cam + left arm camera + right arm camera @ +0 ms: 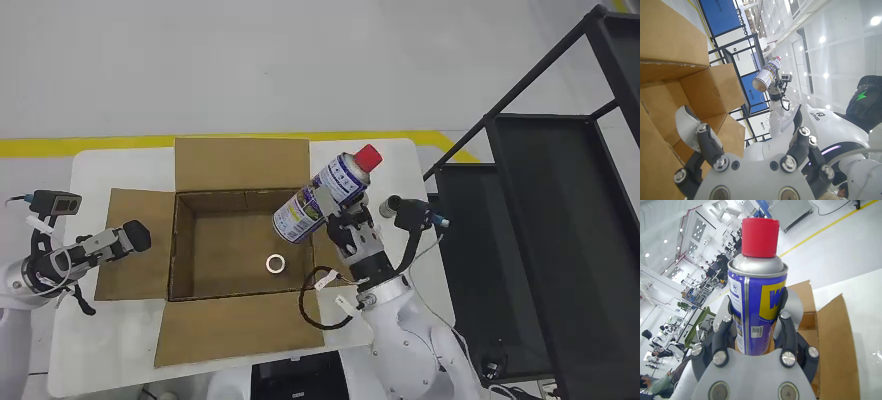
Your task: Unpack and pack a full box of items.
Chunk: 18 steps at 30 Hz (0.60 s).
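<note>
Right gripper (759, 306) was clamped on the spray can (757, 291), one finger on each side of the lower body, a firm hold. The can carried a blue label with a yellow panel and a small square code patch, a bare silver shoulder and a red cap. It hung tilted above the right wall of the cardboard box (240, 163), base over the box opening, cap pointing out past the box's far right corner. Down on the box floor lay one small pale ring (275, 264), near the right wall. All four box flaps lay folded outward. Left gripper (741, 115) was spread wide and held nothing, hovering over the box's left flap. The box sat on a white table (120, 165), with a black rack (540, 200) to the right of the box.
</note>
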Each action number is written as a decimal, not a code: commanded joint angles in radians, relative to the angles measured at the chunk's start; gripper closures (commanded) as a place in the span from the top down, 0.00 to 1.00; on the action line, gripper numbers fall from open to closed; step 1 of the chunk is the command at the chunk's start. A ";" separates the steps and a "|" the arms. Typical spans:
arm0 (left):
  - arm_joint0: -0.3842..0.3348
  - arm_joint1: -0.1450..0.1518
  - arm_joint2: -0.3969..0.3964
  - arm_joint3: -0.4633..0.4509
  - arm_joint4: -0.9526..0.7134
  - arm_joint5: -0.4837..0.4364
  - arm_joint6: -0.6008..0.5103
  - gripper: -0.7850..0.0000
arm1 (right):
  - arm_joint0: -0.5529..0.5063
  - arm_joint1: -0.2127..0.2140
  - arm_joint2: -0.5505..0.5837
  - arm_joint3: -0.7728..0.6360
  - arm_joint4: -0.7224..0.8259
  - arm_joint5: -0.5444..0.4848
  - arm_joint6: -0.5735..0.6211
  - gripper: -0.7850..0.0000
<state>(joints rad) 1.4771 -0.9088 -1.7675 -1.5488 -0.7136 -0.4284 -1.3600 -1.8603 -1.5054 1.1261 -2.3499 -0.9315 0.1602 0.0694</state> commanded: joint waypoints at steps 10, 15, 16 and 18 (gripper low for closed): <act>0.000 0.000 0.000 0.000 0.000 0.000 0.000 1.00 | -0.043 0.014 0.056 0.000 0.024 -0.117 0.006 0.00; 0.000 0.000 0.000 0.000 0.000 0.000 0.000 1.00 | -0.043 0.014 0.056 0.000 0.024 -0.117 0.006 0.00; 0.000 0.000 0.000 0.000 0.000 0.000 0.000 1.00 | -0.043 0.014 0.056 0.000 0.024 -0.117 0.006 0.00; 0.000 0.000 0.000 0.000 0.000 0.000 0.000 1.00 | -0.043 0.014 0.056 0.000 0.024 -0.117 0.006 0.00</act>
<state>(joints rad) 1.4771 -0.9088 -1.7675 -1.5488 -0.7136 -0.4284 -1.3600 -1.9036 -1.4917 1.1819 -2.3500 -0.9070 0.0435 0.0754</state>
